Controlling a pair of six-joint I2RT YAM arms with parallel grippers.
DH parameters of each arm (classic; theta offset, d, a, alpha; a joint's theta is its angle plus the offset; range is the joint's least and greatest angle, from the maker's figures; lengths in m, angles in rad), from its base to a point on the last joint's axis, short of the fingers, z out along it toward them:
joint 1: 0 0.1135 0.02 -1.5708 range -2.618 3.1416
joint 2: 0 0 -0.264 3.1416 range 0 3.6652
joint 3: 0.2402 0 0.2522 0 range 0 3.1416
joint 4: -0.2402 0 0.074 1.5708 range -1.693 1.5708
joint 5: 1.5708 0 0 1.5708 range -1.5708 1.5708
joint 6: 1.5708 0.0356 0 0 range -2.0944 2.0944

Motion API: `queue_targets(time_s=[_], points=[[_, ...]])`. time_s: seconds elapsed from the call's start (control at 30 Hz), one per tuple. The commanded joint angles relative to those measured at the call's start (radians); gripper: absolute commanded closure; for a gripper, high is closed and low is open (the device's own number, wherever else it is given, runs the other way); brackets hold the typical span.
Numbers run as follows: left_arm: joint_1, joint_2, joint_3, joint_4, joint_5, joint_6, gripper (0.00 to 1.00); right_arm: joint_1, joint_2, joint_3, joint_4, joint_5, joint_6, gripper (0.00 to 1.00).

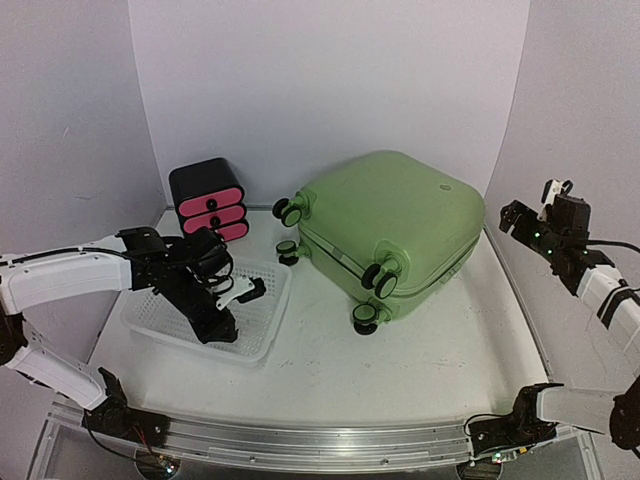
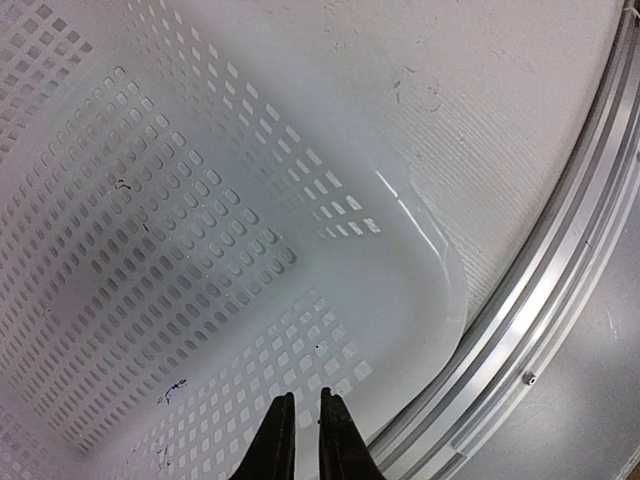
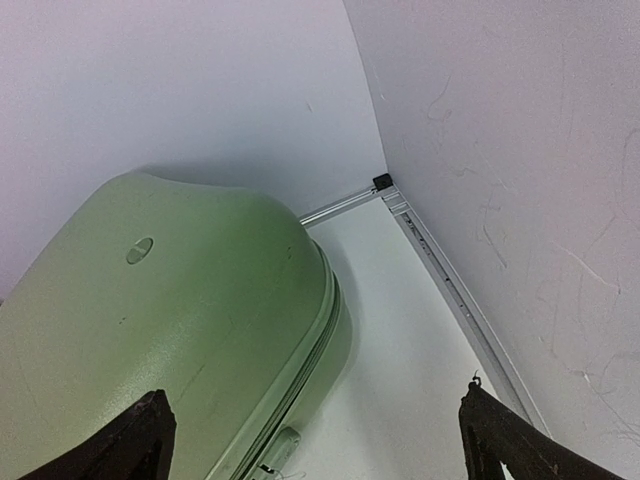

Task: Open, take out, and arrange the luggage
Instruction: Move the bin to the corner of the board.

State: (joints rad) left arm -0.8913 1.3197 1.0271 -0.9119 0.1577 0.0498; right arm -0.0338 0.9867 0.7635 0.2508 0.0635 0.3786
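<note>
Beside white basket (image 1: 262, 325), closed green luggage (image 1: 395, 225)

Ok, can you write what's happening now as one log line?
green suitcase: closed, lying flat | left jaws: nearly shut, empty, over white basket | right jaws: wide open, empty

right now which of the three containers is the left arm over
The white perforated basket, low and open-topped, near left. The green luggage and pink-fronted drawer box stand farther back.

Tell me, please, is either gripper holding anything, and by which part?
Nothing is held: the left gripper is nearly shut on air over the basket; the right gripper is open.
</note>
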Motion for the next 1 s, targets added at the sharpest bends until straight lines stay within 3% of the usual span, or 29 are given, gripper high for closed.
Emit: queue_targets(time_s=[0.0, 0.17, 0.3, 0.33, 0.37, 0.4, 0.43, 0.6, 0.97], points=[[-0.004, 0.010, 0.065, -0.111, -0.042, 0.074, 0.90, 0.002, 0.006, 0.057, 0.025, -0.006, -0.008, 0.02], [-0.003, 0.014, 0.091, -0.120, -0.032, 0.056, 0.88, 0.002, -0.002, 0.053, 0.025, -0.001, -0.008, 0.02], [-0.004, 0.039, 0.159, -0.095, -0.095, -0.073, 0.75, 0.002, -0.003, 0.050, 0.025, -0.005, -0.005, 0.02], [-0.003, 0.053, 0.195, -0.077, -0.093, -0.122, 0.64, 0.002, -0.003, 0.049, 0.025, -0.005, -0.006, 0.02], [-0.004, 0.066, 0.220, -0.043, -0.091, -0.178, 0.36, 0.002, -0.003, 0.049, 0.025, -0.005, -0.002, 0.02], [-0.003, 0.079, 0.243, -0.017, -0.093, -0.229, 0.18, 0.001, -0.004, 0.050, 0.025, -0.006, 0.001, 0.02], [-0.003, 0.097, 0.262, 0.009, -0.092, -0.281, 0.13, 0.001, -0.003, 0.050, 0.026, -0.009, 0.005, 0.02], [-0.005, 0.204, 0.313, 0.086, -0.144, -0.417, 0.11, 0.002, -0.007, 0.053, 0.026, -0.017, 0.010, 0.02], [-0.027, 0.407, 0.390, 0.104, -0.185, -0.412, 0.16, 0.002, -0.026, 0.047, 0.024, -0.008, 0.007, 0.02]])
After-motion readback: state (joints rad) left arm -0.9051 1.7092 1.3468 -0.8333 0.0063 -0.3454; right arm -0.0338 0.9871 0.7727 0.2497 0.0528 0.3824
